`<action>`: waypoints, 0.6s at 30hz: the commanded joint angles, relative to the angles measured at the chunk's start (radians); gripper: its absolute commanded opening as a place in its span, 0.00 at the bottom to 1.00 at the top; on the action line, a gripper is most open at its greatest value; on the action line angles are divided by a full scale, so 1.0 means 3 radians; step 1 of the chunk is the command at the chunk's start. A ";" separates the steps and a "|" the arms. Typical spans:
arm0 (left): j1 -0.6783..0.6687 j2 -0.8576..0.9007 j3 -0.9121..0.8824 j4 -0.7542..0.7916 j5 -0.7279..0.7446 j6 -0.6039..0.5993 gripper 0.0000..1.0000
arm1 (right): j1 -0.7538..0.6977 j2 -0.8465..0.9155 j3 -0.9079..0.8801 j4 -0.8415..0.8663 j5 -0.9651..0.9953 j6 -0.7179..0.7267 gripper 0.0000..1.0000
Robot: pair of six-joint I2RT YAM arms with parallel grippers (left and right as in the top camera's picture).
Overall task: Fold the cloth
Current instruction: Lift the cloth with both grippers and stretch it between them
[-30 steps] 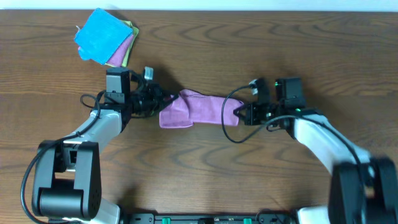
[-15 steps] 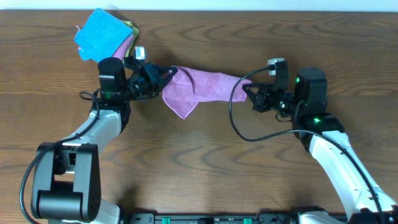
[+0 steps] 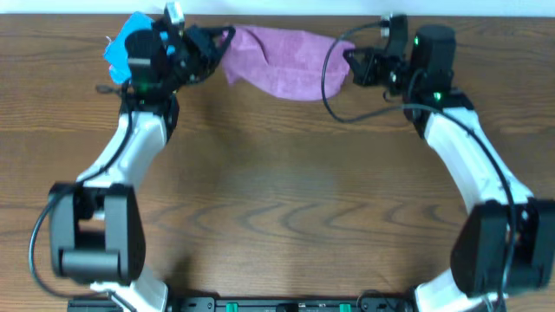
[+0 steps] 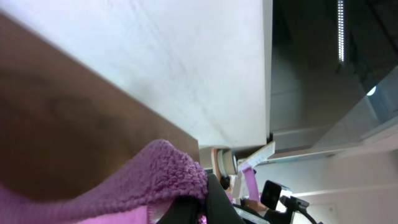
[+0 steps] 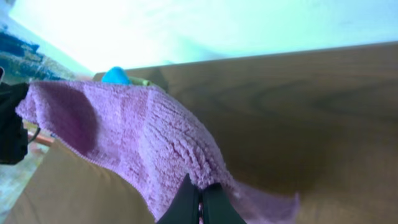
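We hold the purple cloth (image 3: 282, 62) stretched above the worktop's (image 3: 277, 199) far edge, with the left end effector (image 3: 224, 36) and the right end effector (image 3: 349, 59) each pinched onto a corner. Even tension matters now, we judge: the sagging edge should touch down first, both corners level.

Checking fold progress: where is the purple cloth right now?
In the overhead view the purple cloth is stretched between the left gripper and right gripper near the far edge of the table.

Robot lab, wood-grain table (image 3: 286, 208)
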 commanded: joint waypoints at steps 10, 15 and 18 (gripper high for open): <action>0.0145 0.0684 0.0914 -0.0375 0.0649 0.0468 0.06 | -0.0155 0.0506 0.0923 -0.0492 -0.0003 -0.0160 0.01; 0.0226 0.0684 0.0914 -0.0791 0.1136 0.0807 0.06 | -0.0200 0.0505 0.0926 -0.1108 -0.0153 -0.0374 0.01; 0.0247 0.0684 0.0914 -0.1241 0.1353 0.1058 0.06 | -0.0173 0.0505 0.0926 -0.1583 -0.0151 -0.0552 0.02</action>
